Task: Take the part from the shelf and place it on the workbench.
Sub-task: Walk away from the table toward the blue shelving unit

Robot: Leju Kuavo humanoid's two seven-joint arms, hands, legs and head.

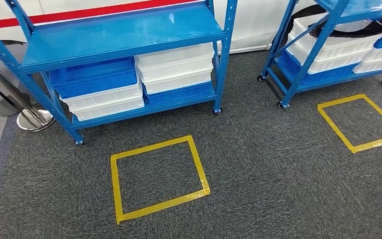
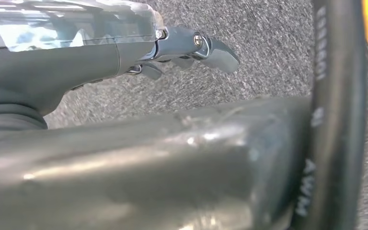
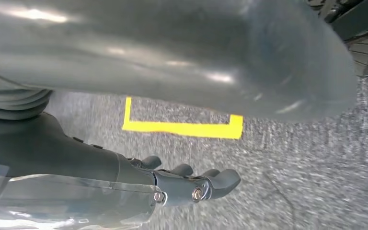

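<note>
In the head view, a blue metal shelf rack on castors (image 1: 124, 37) is standing on the dark grey carpet floor (image 1: 278, 164), its upper board bare. On its lower board a blue plastic crate (image 1: 93, 77) is sitting on stacked white plastic crates (image 1: 104, 102), and beside them another stack of white plastic crates (image 1: 175, 67) is resting on a blue crate (image 1: 179, 93); what is lying inside them cannot be told, so the part cannot be made out. A second blue rack (image 1: 328, 55) at the right is carrying white and blue crates, one holding something dark. Two yellow tape squares (image 1: 156, 177) are marking the carpet.

In the left wrist view, the left hand (image 2: 182, 52) is hanging over carpet, its fingers (image 2: 220, 55) loosely extended and holding nothing.

In the right wrist view, the right hand (image 3: 187, 182) is hanging likewise, fingers (image 3: 223, 179) gently curved, side by side, empty, near yellow tape (image 3: 182, 128).
</note>
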